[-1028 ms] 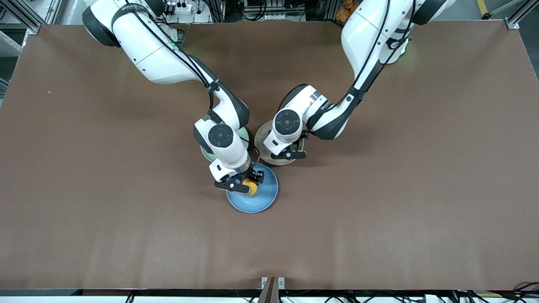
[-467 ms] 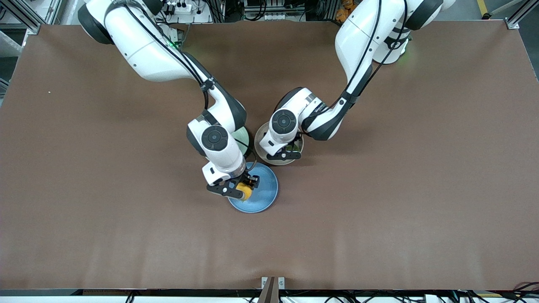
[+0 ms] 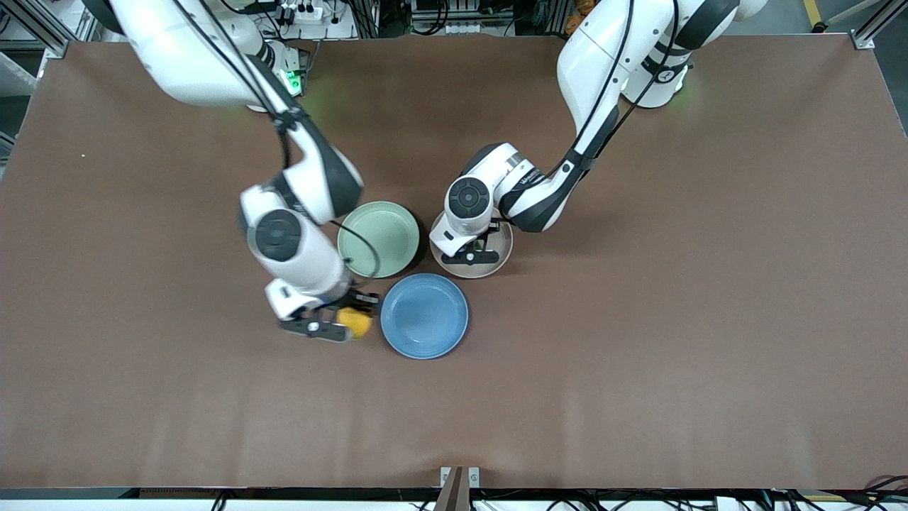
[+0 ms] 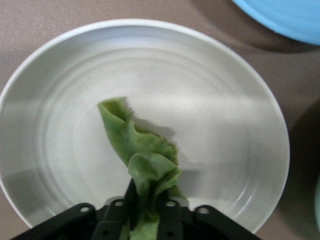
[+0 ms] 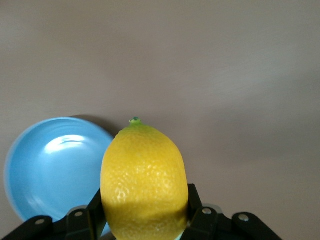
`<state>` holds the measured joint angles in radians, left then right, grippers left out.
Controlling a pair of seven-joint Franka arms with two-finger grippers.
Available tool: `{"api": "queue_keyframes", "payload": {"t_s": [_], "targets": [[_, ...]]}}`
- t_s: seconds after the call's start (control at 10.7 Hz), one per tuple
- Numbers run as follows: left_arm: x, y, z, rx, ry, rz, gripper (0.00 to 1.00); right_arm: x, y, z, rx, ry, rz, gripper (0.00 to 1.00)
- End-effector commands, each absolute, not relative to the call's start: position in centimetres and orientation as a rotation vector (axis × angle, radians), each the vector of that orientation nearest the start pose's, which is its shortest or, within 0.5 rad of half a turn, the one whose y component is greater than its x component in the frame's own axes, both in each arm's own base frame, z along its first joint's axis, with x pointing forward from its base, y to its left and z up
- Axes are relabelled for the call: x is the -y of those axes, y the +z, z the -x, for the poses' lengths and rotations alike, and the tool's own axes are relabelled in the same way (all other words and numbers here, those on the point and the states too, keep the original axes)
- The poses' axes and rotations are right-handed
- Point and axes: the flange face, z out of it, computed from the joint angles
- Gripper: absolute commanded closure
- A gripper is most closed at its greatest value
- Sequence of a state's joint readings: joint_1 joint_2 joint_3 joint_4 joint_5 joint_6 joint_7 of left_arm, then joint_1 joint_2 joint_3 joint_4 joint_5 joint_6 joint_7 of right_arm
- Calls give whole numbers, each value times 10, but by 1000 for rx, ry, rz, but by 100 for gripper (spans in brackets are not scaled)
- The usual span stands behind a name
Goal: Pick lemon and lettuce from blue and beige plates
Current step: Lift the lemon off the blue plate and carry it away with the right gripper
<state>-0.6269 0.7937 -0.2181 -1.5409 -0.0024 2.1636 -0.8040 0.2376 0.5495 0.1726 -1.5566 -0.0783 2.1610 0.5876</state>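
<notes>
My right gripper (image 3: 340, 325) is shut on a yellow lemon (image 3: 355, 323) and holds it over the bare table beside the blue plate (image 3: 425, 316), toward the right arm's end. In the right wrist view the lemon (image 5: 145, 175) fills the jaws of the right gripper (image 5: 145, 217), with the empty blue plate (image 5: 45, 165) off to one side. My left gripper (image 3: 474, 254) is low over the beige plate (image 3: 502, 248). In the left wrist view the left gripper (image 4: 145, 222) is shut on a green lettuce leaf (image 4: 142, 150) that hangs onto the beige plate (image 4: 225, 125).
An empty pale green plate (image 3: 379, 238) sits between the two arms, farther from the front camera than the blue plate and beside the beige one. A corner of the blue plate (image 4: 290, 15) shows in the left wrist view. Brown table lies all around.
My right gripper has carried the lemon off the blue plate toward the right arm's end, uncovering the green plate. The left gripper has shifted slightly over the beige plate.
</notes>
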Motion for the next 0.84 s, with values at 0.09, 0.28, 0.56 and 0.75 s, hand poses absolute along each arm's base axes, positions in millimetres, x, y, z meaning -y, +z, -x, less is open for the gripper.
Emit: {"api": "queue_keyframes", "payload": {"t_s": [0.09, 0.28, 0.56, 0.75], "targets": [[495, 206, -481, 44, 301, 3092, 100, -172, 333, -620, -63, 33, 3129, 84], [483, 232, -496, 61, 255, 3099, 100, -116, 329, -607, 28, 111, 3162, 84], [427, 276, -548, 207, 185, 3114, 100, -59, 314, -595, 83, 171, 3177, 83], [380, 294, -583, 237, 109, 3102, 100, -21, 298, -593, 106, 216, 3185, 83]]}}
